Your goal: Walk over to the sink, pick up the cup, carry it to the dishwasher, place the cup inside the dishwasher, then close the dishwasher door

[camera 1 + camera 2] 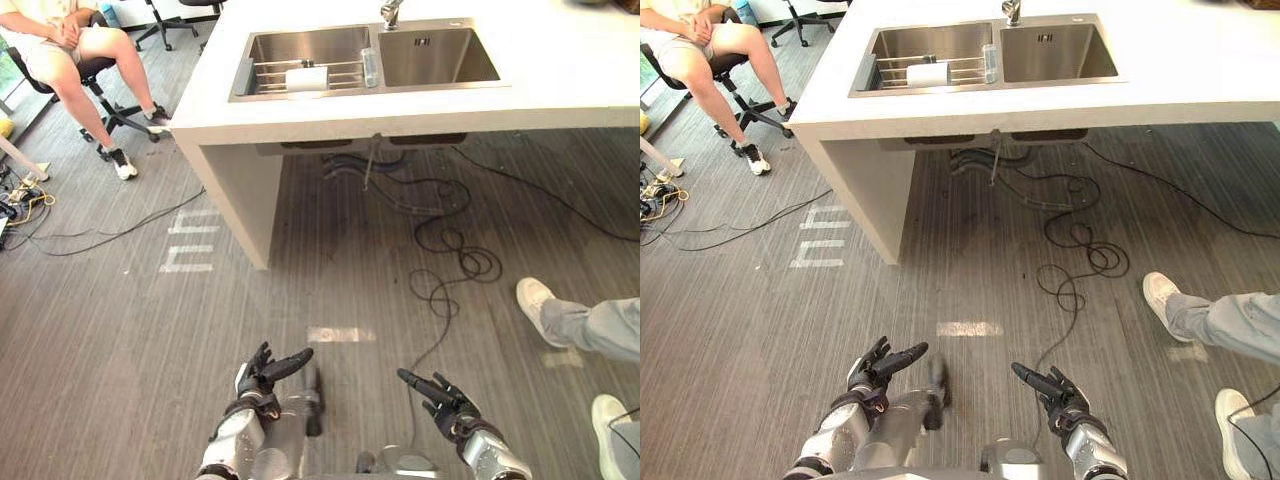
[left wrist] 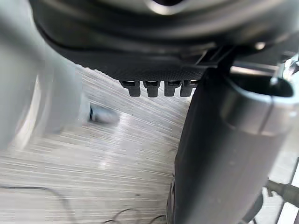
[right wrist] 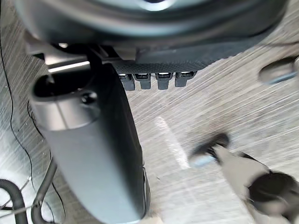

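Ahead stands a white counter point(image 1: 560, 80) with a steel double sink point(image 1: 440, 55). In the left basin point(image 1: 930, 42) a wire rack holds a white cup point(image 1: 306, 78) lying on its side. A plastic end piece stands at the rack's right end. Low in the eye views, far short of the counter, my left hand point(image 1: 265, 375) and my right hand point(image 1: 440, 395) hang over the grey plank floor. Each one is open with relaxed fingers and holds nothing. The wrist views show the left thumb point(image 2: 224, 154) and the right thumb point(image 3: 93, 154) over bare floor.
The counter's white side panel point(image 1: 240, 195) comes down to the floor at the left. Black cables point(image 1: 450, 245) loop beneath the sink. A person sits on an office chair point(image 1: 95, 70) at the upper left. Another person's legs and white shoes point(image 1: 535, 300) are at the right.
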